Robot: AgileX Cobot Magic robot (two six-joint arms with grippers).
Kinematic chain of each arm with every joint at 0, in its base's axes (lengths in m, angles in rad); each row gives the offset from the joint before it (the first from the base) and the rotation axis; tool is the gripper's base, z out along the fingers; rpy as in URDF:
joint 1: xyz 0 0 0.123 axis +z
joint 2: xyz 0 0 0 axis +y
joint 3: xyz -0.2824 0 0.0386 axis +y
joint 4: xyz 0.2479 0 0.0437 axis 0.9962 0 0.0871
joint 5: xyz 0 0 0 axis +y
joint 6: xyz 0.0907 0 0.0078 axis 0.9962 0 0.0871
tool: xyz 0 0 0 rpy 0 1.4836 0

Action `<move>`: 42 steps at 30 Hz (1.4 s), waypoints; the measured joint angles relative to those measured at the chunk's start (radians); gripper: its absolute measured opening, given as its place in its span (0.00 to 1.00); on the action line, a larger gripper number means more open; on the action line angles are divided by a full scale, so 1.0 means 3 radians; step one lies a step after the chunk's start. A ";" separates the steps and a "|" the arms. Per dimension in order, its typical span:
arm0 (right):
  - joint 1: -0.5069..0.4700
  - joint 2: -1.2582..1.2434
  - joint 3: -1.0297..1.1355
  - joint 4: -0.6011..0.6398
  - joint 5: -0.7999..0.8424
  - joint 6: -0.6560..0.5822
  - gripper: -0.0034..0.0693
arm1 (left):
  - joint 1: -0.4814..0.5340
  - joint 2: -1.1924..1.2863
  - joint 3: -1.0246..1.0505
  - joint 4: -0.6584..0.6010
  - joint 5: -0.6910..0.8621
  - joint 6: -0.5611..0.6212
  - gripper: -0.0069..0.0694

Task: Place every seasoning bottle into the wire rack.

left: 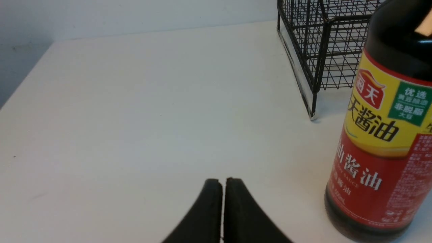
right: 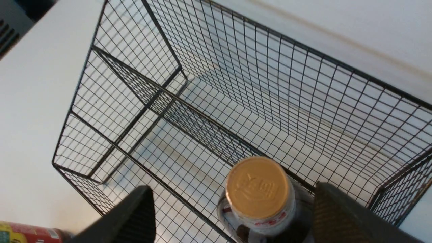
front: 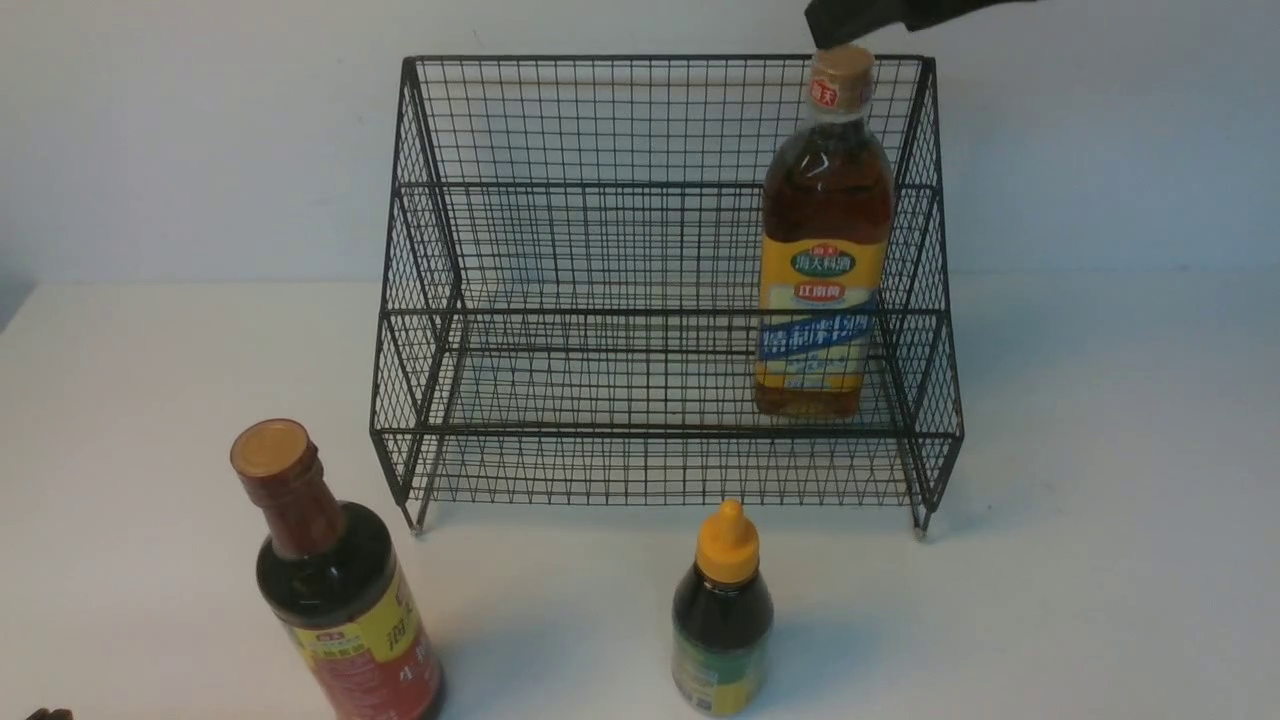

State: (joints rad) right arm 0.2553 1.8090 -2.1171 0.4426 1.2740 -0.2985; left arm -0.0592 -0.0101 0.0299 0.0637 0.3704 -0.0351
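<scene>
Right gripper (right: 233,199) hangs wide, gripping nothing, just over the cap (right: 258,187) of the amber bottle (front: 825,240), upright at the right end of the wire rack (front: 640,430) front tier; risk: a finger clips the cap pulling away and tips the tall bottle against the mesh.

One black wire-mesh two-tier stepped rack (front: 600,432), one large amber seasoning bottle with tan cap and yellow-blue label (front: 825,250), one dark bottle with brown neck and red-yellow label (front: 335,590), one small dark bottle with yellow nozzle cap (front: 722,610), three bottles in all, one white tabletop (front: 1100,520)
</scene>
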 joint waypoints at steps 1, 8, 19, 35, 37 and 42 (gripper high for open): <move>0.0000 -0.0032 0.0000 -0.0001 0.0000 0.0025 0.82 | 0.0000 0.0000 0.0000 0.0000 0.0000 0.0000 0.08; 0.0000 -0.0918 0.0000 -0.0333 0.0010 0.0538 0.74 | 0.0000 0.0000 0.0000 0.0000 0.0000 0.0000 0.08; 0.0000 -0.2874 0.1243 -0.0871 0.0013 0.0652 0.31 | 0.0000 0.0000 0.0000 0.0000 0.0000 0.0000 0.08; 0.0000 -0.5726 0.5819 -0.0096 -0.3014 -0.0527 0.03 | 0.0000 0.0000 0.0000 0.0000 0.0000 0.0000 0.08; 0.0000 -0.5726 0.5930 0.0007 -0.3103 -0.0692 0.03 | 0.0000 0.0000 0.0000 0.0000 0.0000 0.0000 0.08; 0.0000 -0.5726 0.5990 0.0077 -0.3104 -0.0814 0.03 | 0.0000 0.0000 0.0000 0.0000 0.0000 0.0000 0.08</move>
State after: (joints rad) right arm 0.2553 0.0912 -0.3200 0.4658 0.3429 -0.5426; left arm -0.0592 -0.0101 0.0299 0.0637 0.3704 -0.0351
